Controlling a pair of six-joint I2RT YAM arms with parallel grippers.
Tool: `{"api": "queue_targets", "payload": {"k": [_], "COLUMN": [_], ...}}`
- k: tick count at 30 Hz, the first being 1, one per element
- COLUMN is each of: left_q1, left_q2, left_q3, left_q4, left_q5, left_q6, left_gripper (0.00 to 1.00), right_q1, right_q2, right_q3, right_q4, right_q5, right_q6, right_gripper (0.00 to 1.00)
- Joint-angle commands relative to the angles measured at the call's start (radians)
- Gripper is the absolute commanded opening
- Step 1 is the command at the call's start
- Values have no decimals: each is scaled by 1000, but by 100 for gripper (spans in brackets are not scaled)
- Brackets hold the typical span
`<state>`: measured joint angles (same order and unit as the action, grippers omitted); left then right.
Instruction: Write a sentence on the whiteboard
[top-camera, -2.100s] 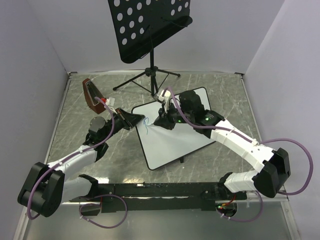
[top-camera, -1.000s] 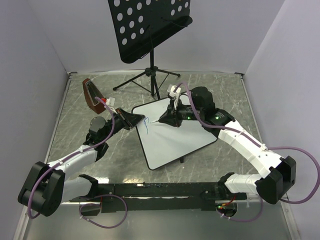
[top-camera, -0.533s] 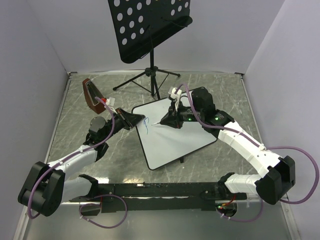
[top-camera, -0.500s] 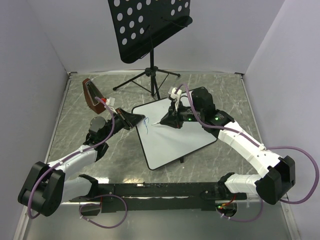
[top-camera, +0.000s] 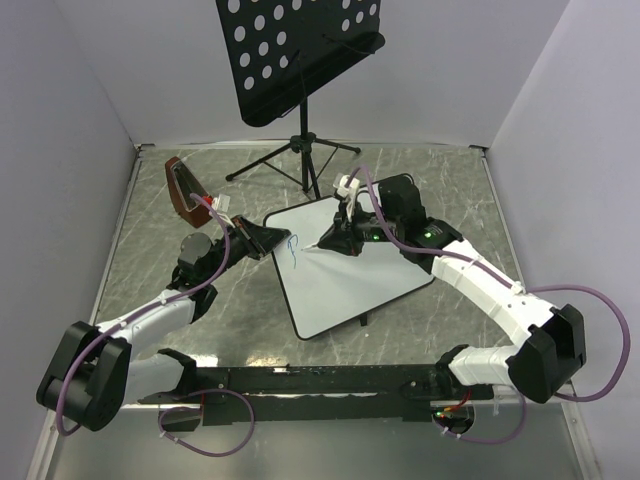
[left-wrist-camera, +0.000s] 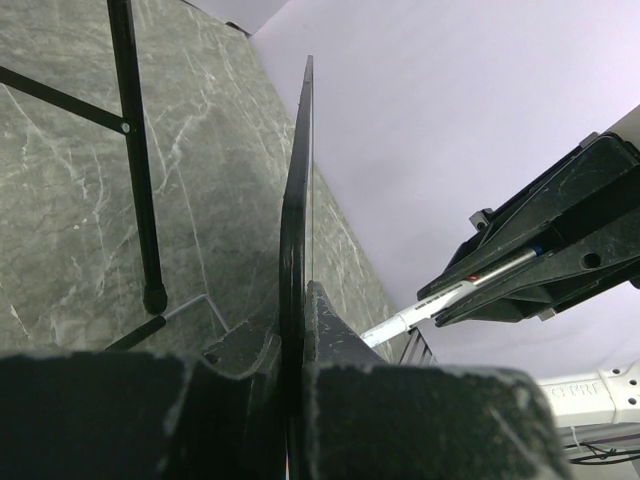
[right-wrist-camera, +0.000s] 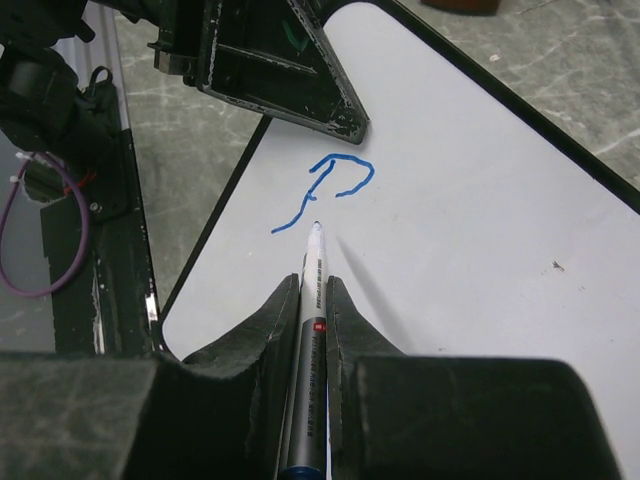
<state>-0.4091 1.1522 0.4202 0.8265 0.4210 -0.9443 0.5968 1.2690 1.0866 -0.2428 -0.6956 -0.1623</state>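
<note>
Left gripper (left-wrist-camera: 297, 322): clamped on the edge of the whiteboard (right-wrist-camera: 500, 220).
Right gripper (right-wrist-camera: 310, 292): grasping the marker (right-wrist-camera: 315, 255), tip just beside the stroke.
Sentence (right-wrist-camera: 338, 186): one blue p-shaped stroke.

The whiteboard (top-camera: 355, 275) lies skewed at the middle of the marbled surface (top-camera: 150, 250). The left gripper (top-camera: 264, 238) is clamped on the board's 10 o'clock corner. Just inside that corner sits a small blue stroke (top-camera: 292, 247). The right gripper (top-camera: 335, 240) reaches in from 3 o'clock, pinching a thin marker (top-camera: 310, 248) whose tip points at the stroke. A black perforated music stand (top-camera: 295, 55) stands at 12 o'clock, and a brown object (top-camera: 182, 192) at 10 o'clock.
</note>
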Motion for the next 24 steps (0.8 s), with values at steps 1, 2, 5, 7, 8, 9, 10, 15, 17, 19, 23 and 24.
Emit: {"api": "queue_targets", "payload": {"k": [1,2,5,7,8,9,10,15,17,19,23,24], "left_q1": [-5,-5,-5,-5,-5,-4,-5,-5,-5,-5,-5,-5], "left_q2": [-5,-6,-11,-11,-11,-12,-11,-11,-9,-9,-12,-14], "left_q3": [19,20,17,15,14,12,12,14,12,9,8,8], "left_q4": [131,128,126,125,129,129,129,132,132,137,135,134], "left_q5": [13,13,13,12,12,13,13,15,16,16,16,18], "left_q6": [24,25,25,25,22,22,22,22,22,22,21,22], "left_gripper": [1,1,1,1,1,1,1,1,1,1,1,1], "right_q1": [0,3,8,9,8,8,9,8,9,9,9,9], "right_q2": [9,10,18,27,30,33,41,58,63,63,59,59], "right_q3": [39,38,41,45,50,53,58,71,73,73,72,73], "right_q4": [53,53,60,62,63,63,66,79,83,94,115,114], "right_q5": [-9,-7,10,36,44,48,56,82,90,105,136,143], "right_q6": [-14,-13,-10,-6,-5,-5,-2,7,17,30,50,53], "right_gripper": [0,0,0,0,0,0,0,0,0,0,0,0]}}
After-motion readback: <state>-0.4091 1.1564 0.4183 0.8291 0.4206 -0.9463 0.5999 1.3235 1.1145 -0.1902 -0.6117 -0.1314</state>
